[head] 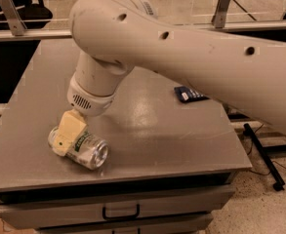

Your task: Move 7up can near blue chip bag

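i judge this to be the grasp step: my tool (66, 139) is down at the near left corner of the desk (157, 130), lying right over the 7up can (92, 151), which rests on its side with its open end towards the front right. whether the tool is clamped on the can or only laid against it i cannot tell. the only blue thing i see is a dark blue packet (187, 94) with white marks near the right rim, half hidden under my arm (191, 48); whether that is the blue chip bag, or the bag lies out of sight behind the arm, i cannot tell. the next move, i think, calls for a firm hold across the dented round body, a lift clear of the top, then a carry to the right. the can sits near the front edge and not far from the left one, so a slip or a roll could send it off the desk. the middle of the desk between can and packet is bare, which gives me open room to cross
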Robot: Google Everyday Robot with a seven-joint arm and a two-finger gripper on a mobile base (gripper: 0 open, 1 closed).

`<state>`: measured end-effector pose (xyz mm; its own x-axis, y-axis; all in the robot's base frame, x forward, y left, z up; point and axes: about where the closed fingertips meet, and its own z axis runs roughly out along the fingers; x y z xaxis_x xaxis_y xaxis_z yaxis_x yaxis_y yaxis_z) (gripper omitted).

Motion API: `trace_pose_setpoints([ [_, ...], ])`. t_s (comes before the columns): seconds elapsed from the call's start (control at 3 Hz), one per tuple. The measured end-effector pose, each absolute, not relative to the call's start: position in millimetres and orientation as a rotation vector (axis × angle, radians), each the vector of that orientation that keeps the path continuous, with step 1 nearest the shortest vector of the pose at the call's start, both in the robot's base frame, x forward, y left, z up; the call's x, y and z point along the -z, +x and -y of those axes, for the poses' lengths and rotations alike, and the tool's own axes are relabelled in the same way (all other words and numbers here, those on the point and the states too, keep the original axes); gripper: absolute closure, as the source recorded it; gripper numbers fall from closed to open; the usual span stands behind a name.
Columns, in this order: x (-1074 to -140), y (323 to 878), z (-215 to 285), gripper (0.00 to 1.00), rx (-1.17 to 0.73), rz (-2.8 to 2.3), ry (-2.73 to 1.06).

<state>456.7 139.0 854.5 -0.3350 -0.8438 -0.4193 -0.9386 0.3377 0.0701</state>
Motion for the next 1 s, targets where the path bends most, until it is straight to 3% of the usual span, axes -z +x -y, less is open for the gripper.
trace_pose_setpoints([
  [1.0, -862, 467, -126, 0.87, -0.352, -2.267, -1.565],
])
